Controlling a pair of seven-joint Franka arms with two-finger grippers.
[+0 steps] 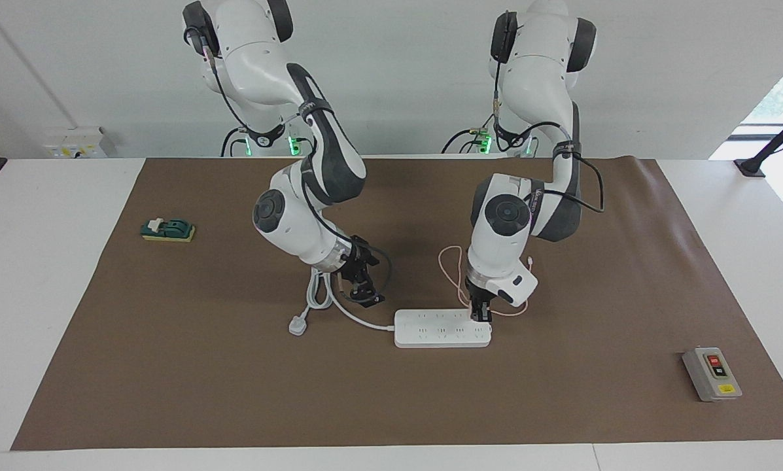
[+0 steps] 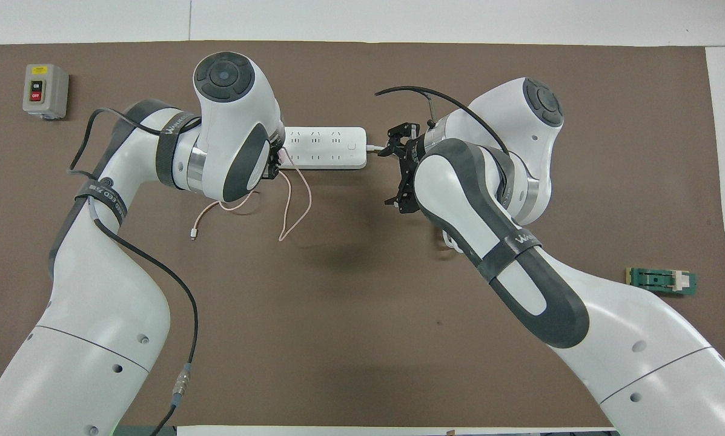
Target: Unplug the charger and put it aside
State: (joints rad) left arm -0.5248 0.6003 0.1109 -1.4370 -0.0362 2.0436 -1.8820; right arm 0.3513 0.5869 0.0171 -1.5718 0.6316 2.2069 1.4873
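Note:
The white power strip [image 1: 430, 331] [image 2: 326, 145] lies mid-table. My left gripper [image 1: 481, 315] [image 2: 272, 166] stands upright over the strip's end toward the left arm, shut on the charger plugged in there. Its fingers hide the pink cube almost entirely. The charger's thin pink cable [image 1: 455, 265] [image 2: 289, 206] loops over the mat on the side nearer the robots. My right gripper [image 1: 364, 294] [image 2: 398, 168] hangs open, holding nothing, over the strip's white cord [image 1: 358, 318], close to the strip's end toward the right arm.
The cord's coil and its white plug [image 1: 297, 325] lie under the right arm. A grey switch box [image 1: 712, 374] [image 2: 45, 91] sits at the left arm's end. A green block [image 1: 167, 229] [image 2: 662, 280] sits at the right arm's end.

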